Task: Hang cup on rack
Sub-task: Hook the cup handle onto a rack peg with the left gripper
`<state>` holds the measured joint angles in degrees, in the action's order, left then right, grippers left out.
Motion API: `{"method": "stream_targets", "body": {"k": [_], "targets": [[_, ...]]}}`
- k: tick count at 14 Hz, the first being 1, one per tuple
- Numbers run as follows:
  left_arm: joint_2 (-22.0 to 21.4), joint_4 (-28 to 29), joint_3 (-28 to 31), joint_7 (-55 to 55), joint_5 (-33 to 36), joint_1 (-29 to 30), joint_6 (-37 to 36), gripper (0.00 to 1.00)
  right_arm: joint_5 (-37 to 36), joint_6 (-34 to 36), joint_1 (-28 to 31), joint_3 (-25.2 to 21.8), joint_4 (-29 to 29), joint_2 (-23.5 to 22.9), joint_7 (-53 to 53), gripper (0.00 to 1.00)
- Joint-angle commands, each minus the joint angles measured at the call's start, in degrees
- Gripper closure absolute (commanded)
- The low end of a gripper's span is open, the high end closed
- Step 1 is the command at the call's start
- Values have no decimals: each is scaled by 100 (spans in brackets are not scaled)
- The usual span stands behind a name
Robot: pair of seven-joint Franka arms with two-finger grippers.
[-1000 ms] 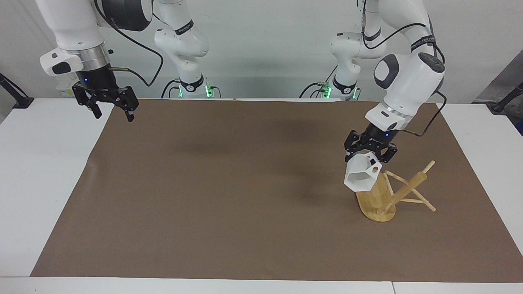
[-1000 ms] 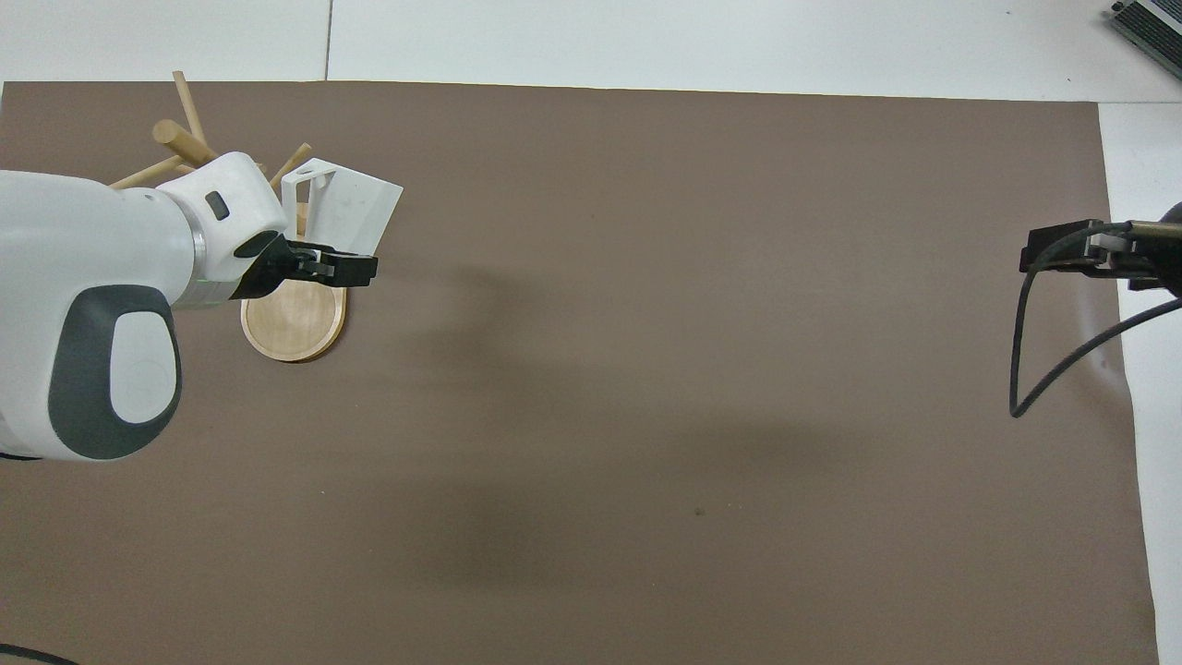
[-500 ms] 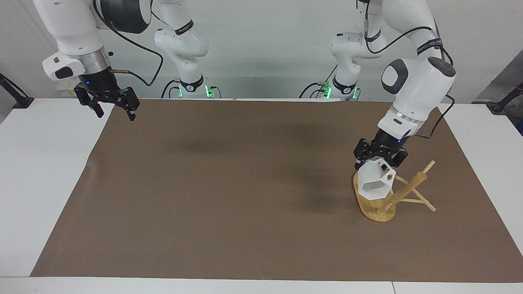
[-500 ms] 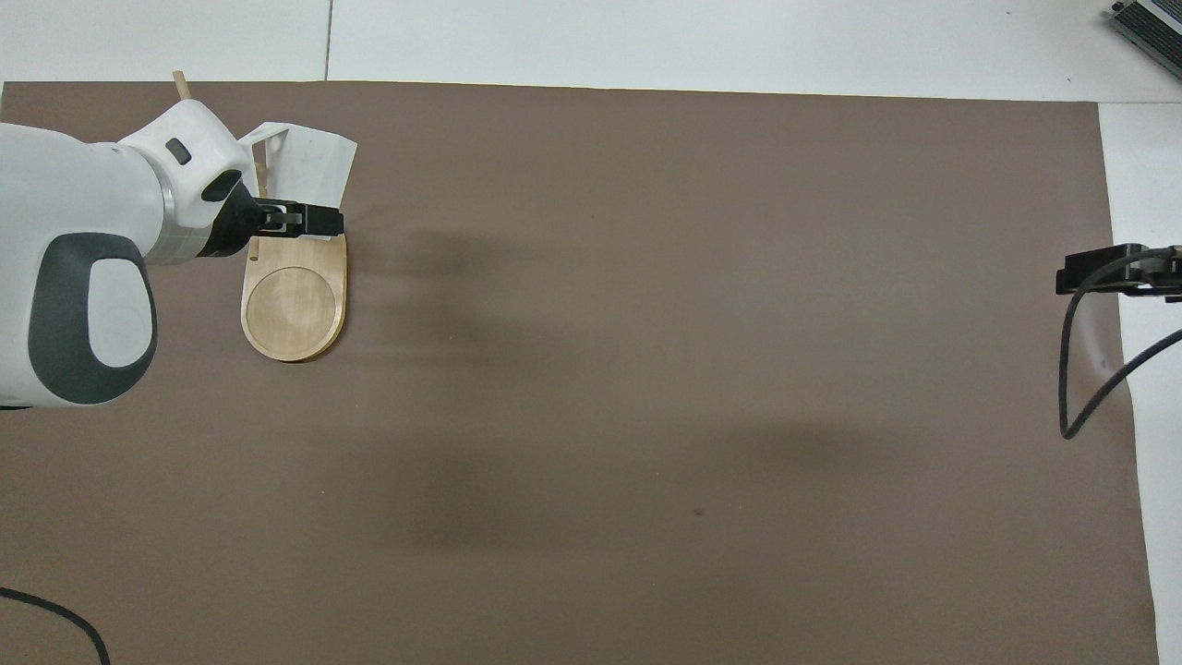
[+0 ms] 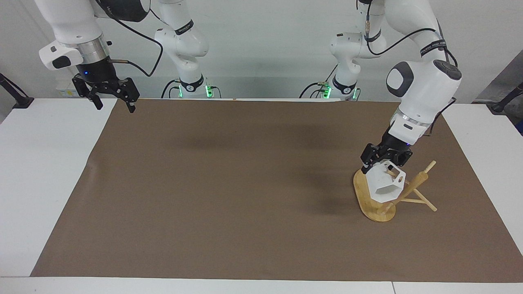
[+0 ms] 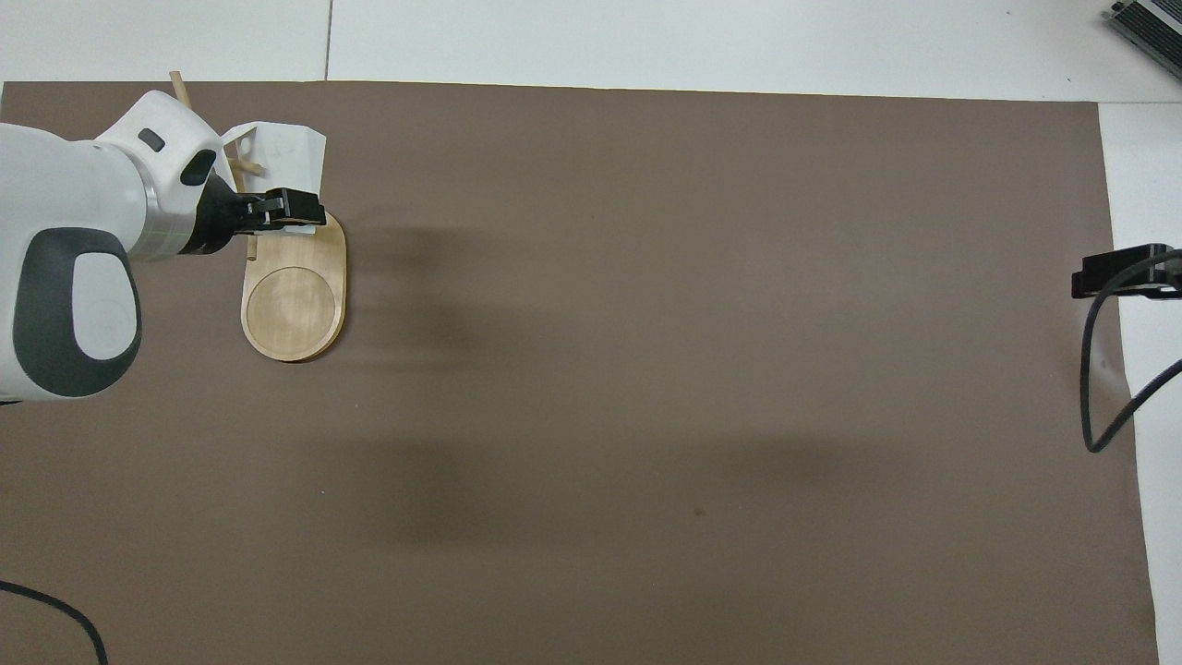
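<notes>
Figure: hanging stage, seen from the facing and overhead cameras. My left tool (image 5: 383, 160) is clamped on the cup (image 5: 385, 184) and holds it in the air over the rack (image 5: 394, 195), at about 4 o'clock on the brown mat (image 5: 245, 183) in the facing view and 10 o'clock in the overhead view. The cup (image 6: 280, 153) lies tipped on its side, its open mouth turned away from the robots, its handle toward the rack's pegs. A thin peg appears to reach the handle's hole, but I cannot tell whether it has passed through or only lies against the handle.

The rack's oval base (image 6: 295, 305) sits flat on the mat, with its post leaning toward the left arm's end of the counter (image 5: 41, 171).

My right tool (image 5: 111, 99) waits with fingers apart, carrying nothing, over the mat's edge at 10 o'clock in the facing view.

Progress, as I judge it: pickup and carry are done; the cup is at the rack. Left to do: seat the handle fully on a peg, let go, and back the left tool off without dragging the cup or tipping the rack.
</notes>
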<state>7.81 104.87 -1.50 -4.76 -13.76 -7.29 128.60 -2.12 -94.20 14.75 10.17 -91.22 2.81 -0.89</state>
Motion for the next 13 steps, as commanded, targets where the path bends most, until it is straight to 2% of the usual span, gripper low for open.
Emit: {"method": "stream_targets", "body": {"k": [1,2,3,4,8,10,13], "targets": [[36,-63,1,-296,181,61,-150,66,2,129,98,29,184,-105,80,0],[36,-81,1,-376,224,61,-211,31,2,129,98,29,175,-79,80,0],[27,-107,1,-376,451,70,-229,18,2,138,116,20,158,-61,97,0],[19,-116,1,-376,593,61,-264,0,2,138,159,29,140,-43,97,0],[-174,-107,1,-359,681,61,-545,0,457,182,151,29,131,-17,97,0],[-411,-90,1,-306,691,157,-878,0,459,497,125,47,140,44,80,0],[-859,-54,1,263,726,202,-1598,0,467,551,124,47,122,88,97,0]]}}
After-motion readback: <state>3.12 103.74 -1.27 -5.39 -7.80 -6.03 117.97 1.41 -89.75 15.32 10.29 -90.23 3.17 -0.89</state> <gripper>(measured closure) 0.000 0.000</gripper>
